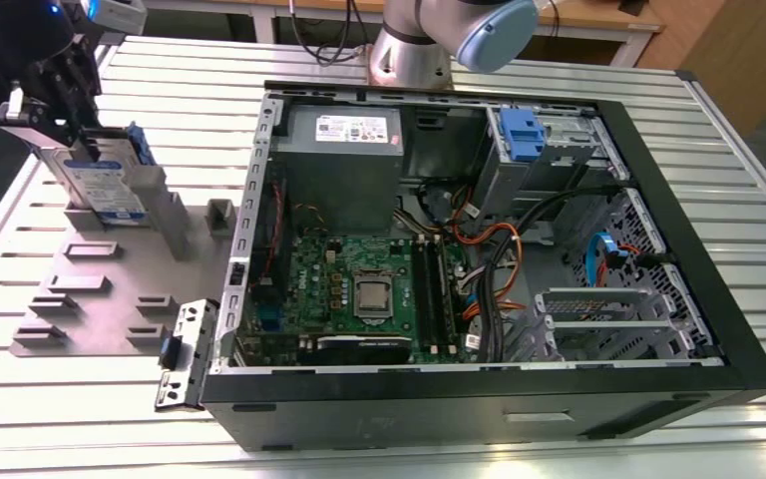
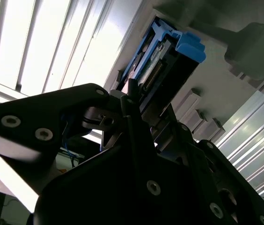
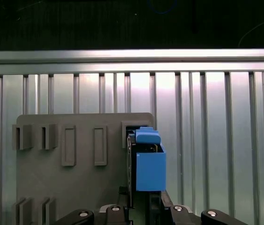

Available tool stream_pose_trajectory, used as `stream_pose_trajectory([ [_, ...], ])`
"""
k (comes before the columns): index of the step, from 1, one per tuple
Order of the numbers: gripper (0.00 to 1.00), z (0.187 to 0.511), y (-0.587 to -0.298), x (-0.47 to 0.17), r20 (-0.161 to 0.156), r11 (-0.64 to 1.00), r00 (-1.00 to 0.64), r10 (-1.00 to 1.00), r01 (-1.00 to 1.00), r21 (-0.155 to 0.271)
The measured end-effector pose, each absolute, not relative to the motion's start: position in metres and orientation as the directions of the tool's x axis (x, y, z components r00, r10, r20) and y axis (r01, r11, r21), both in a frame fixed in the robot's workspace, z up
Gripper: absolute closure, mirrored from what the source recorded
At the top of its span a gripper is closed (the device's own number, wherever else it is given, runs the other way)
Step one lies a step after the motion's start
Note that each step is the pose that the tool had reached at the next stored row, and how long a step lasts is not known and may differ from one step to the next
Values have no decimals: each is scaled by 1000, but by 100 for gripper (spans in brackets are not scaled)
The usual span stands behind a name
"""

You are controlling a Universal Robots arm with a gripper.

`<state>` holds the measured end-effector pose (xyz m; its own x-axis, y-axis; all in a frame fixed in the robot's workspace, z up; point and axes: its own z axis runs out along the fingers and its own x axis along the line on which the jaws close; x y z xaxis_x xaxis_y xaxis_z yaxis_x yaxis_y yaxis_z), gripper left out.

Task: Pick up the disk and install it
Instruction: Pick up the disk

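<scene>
The disk (image 1: 101, 185) stands on edge, leaning, at the back of the grey holder plate (image 1: 91, 299) on the exterior view's left. Its silver face carries a white-and-blue label and it has blue rails. My gripper (image 1: 64, 105) sits at the disk's upper end, and the fingers lie against both of its faces. In the first wrist view the disk (image 3: 148, 164) is seen edge-on over a slot of the holder plate (image 3: 38, 178), with my gripper (image 3: 143, 208) straddling it. The second wrist view has the disk (image 2: 169, 61) running out from between the black fingers (image 2: 131, 96).
The open computer case (image 1: 702, 299) lies on the slatted metal table on the exterior view's right, with motherboard, cables and a blue bracket (image 1: 522, 135) on its upper drive bay. The arm's base (image 1: 417, 40) stands behind it. A loose metal bracket (image 1: 184, 354) lies by the case's near corner.
</scene>
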<state>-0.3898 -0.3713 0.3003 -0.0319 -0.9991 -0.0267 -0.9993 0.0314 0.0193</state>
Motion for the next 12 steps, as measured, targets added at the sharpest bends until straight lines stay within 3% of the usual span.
stream_pose_trajectory([
  [12,65,308,-371,-390,-27,31,-32,-999,-999,22],
])
